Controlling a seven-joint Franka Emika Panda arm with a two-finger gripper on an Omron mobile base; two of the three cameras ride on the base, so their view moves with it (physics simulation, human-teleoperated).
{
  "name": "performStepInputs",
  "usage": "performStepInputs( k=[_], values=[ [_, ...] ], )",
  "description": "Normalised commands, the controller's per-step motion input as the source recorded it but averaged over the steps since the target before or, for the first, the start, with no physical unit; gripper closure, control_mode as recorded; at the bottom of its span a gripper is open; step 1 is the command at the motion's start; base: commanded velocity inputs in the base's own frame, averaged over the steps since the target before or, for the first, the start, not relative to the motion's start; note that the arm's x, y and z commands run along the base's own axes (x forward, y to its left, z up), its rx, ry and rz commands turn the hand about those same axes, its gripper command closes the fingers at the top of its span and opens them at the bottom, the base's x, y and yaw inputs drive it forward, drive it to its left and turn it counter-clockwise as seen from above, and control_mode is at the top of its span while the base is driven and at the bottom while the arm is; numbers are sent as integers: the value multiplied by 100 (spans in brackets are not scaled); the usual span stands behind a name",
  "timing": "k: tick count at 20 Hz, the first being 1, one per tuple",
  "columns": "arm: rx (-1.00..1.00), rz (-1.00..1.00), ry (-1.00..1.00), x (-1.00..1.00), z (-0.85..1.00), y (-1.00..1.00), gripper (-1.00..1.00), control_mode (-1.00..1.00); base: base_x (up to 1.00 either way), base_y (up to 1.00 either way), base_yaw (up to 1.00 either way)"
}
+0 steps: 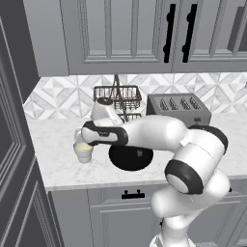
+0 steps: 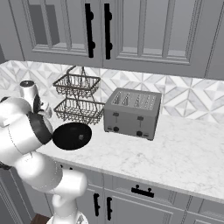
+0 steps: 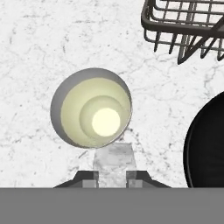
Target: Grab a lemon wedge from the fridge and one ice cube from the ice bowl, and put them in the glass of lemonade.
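Right now the pincer (image 3: 113, 175) hangs above the marble table (image 3: 35, 52), its two dark tips drawn in close on a clear, glassy ice cube (image 3: 113, 161) that sits between them. From the hand view, the glass of lemonade (image 3: 92, 113) lies just toward eleven o'clock from the cube, its near rim all but touching the cube's top edge, so I'd judge the coming move needs only a small shift that way before letting go, or the cube may clip the rim. The glass stands upright, round mouth facing the camera, pale yellow liquid inside; I can't make out a lemon wedge in it. The ice bowl (image 3: 205, 144) sits at three o'clock from the glass, near but apart, and the black wire rack (image 3: 183, 30) is off at one o'clock. From the left base view the arm reaches across the bowl (image 1: 130, 157), with the glass (image 1: 83, 152) just left of it on the table.
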Motion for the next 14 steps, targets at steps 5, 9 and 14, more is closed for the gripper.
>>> performStepInputs(
  k=[5,9,14],
  values=[
    [-1,0,0,13,0,19,100,-100,0,0,0],
    [0,0,0,9,0,14,100,-100,0,0,0],
    [0,0,0,3,0,6,100,-100,0,0,0]
  ],
)
